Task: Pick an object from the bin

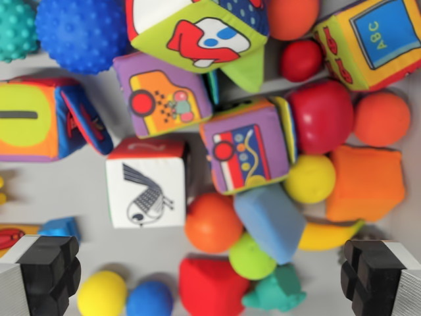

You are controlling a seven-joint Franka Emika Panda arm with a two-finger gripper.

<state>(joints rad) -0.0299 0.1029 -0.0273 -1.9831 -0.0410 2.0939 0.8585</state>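
Okay, I see the bin packed with soft toys — white bird cube left of centre, purple cube at its 3 o'clock, orange ball at 5 o'clock. Gripper hovers with fingers wide apart, holding nothing — red block between them.

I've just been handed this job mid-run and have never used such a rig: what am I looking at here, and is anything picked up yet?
This is one picture, from a camera on the robot arm's wrist, looking straight down into the bin. The two black blocks at the bottom corners are the gripper jaws, spread wide with nothing between them, so nothing is picked up. Below lie toys on the grey bin floor: a white fabric cube with a bird drawing, a purple fabric cube with printed pictures, a blue knobbly ball, a pale blue foam block, a yellow toy banana and many more.
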